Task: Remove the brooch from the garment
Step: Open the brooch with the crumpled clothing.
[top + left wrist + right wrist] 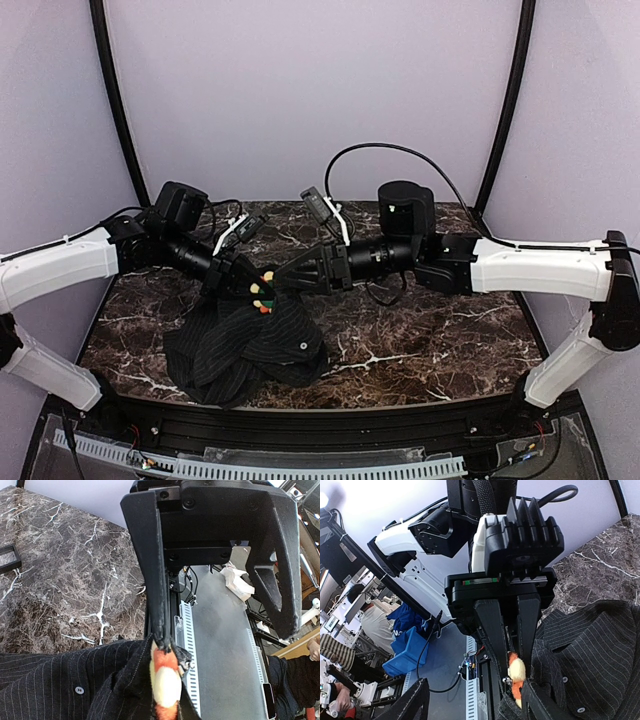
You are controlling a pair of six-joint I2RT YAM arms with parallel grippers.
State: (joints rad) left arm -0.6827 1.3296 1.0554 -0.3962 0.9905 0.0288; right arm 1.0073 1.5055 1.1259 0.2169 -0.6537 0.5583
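Dark, white-veined marble forms the surface on which the garment, black with fine pale pinstripes and small buttons, is heaped at the near left, one fold lifted clear of the pile. That fold is pinched in the left gripper, whose fingers are seen pressed together in the right wrist view; whether the pads also catch the pin's backing cannot be made out. The brooch is carried on the raised fold just past those fingertips. It is shown edge-on as a plump cream petal between orange ones, with red and green specks visible from above. The right gripper is presented from the opposite side with its jaws apart, one finger laid against the brooch's upper edge and the other well to the side, so nothing is clamped yet. The step in hand is judged to be the taking of the brooch. It would be best done by centring the flower between the open jaws, closing on the petals alone so that no cloth is trapped, and drawing it straight away from the fold while the cloth is held taut by the left gripper.
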